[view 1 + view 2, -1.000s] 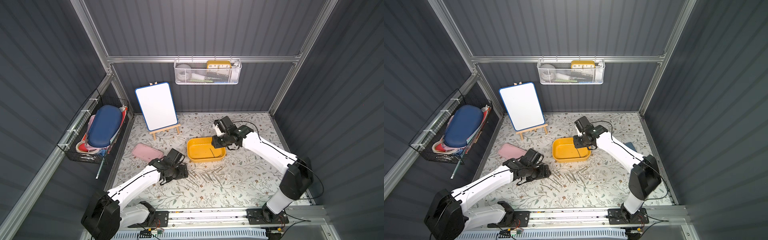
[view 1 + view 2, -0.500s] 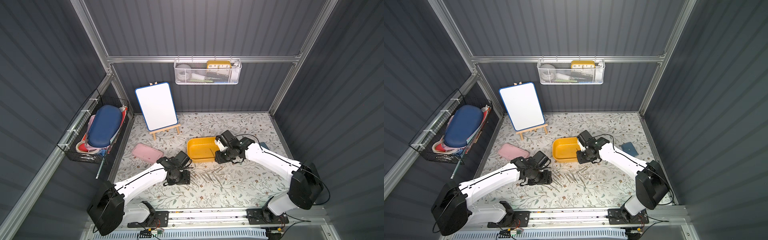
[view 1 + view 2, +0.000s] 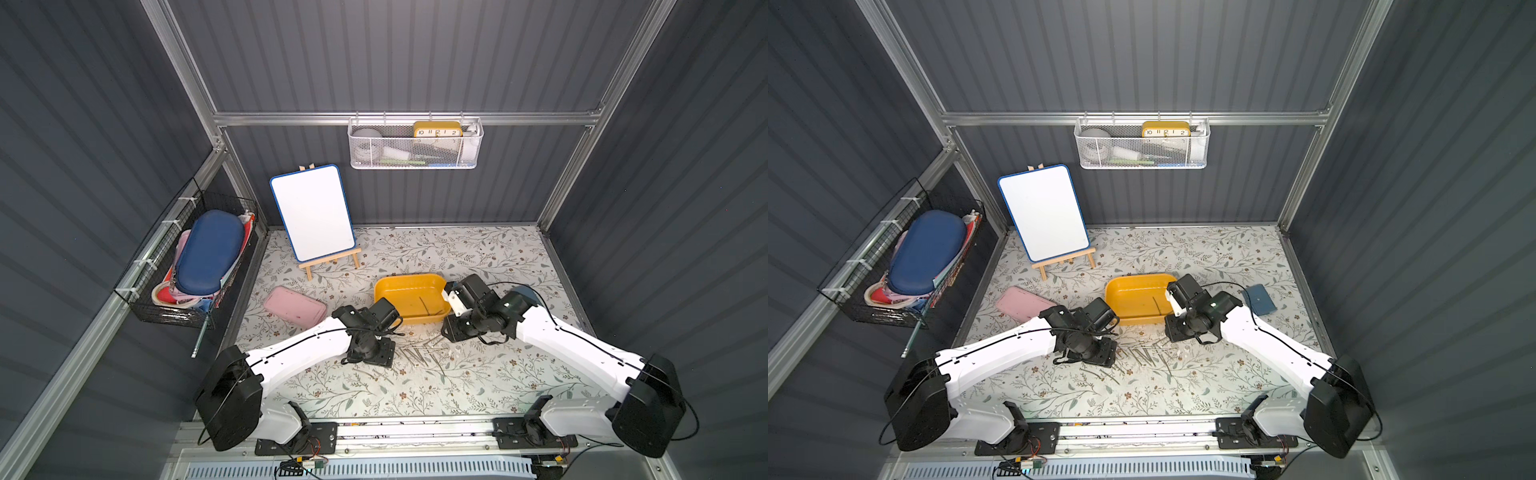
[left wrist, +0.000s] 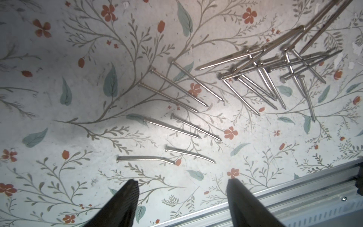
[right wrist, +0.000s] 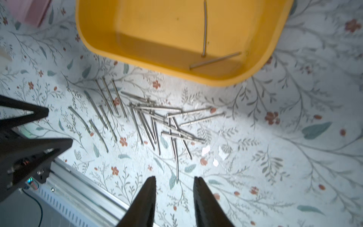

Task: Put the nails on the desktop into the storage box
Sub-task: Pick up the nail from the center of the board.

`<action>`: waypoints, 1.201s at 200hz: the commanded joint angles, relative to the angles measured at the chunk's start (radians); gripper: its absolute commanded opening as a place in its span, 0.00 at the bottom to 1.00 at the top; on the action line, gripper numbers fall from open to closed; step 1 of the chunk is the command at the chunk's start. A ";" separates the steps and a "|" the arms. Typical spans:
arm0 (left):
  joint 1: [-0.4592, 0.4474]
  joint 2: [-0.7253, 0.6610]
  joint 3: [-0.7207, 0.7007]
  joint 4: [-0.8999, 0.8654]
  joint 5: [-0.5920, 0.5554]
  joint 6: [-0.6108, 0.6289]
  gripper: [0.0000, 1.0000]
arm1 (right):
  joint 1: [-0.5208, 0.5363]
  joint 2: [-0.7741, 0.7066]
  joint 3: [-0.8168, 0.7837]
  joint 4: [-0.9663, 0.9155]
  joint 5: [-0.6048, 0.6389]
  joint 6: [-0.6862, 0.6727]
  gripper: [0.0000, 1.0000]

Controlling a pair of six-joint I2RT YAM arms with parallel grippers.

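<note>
**Hovering over loose nails, both grippers empty**

Two white robot arms reach in from the near edge of a flower-printed desktop [image 3: 457,257] and meet above a scatter of thin grey nails [image 5: 157,108]. Most nails lie flat on the desktop between the arms. Some sit side by side in a loose fan and the rest are crossed in a small heap.

A shallow yellow box [image 5: 149,29] stands just behind the heap, probably placed there to keep each carry short. Two nails [image 5: 215,60] already lie inside it, so the job looks barely begun.

The left gripper [image 4: 182,184] points down near the fanned nails. Its jaws are wide apart with nothing between them, which would let them drop astride a nail. The right gripper [image 5: 175,178] hangs over the heap's near side. Its jaws are only a little apart and also hold nothing. One curved nail's tip lies just ahead of the gap, and that narrow gap seems suited to pinching a single nail.

A pink case [image 3: 295,305] lies apart, to the side.
</note>
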 commanded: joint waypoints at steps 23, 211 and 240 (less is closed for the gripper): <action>-0.001 -0.006 -0.015 0.024 -0.005 0.034 0.76 | 0.175 -0.059 -0.153 0.009 -0.007 0.126 0.35; -0.001 -0.032 -0.057 0.073 -0.028 0.011 0.79 | 0.229 0.297 -0.077 0.089 0.152 0.036 0.31; 0.000 -0.029 -0.061 0.070 -0.035 0.009 0.79 | 0.228 0.335 -0.084 0.075 0.165 0.031 0.26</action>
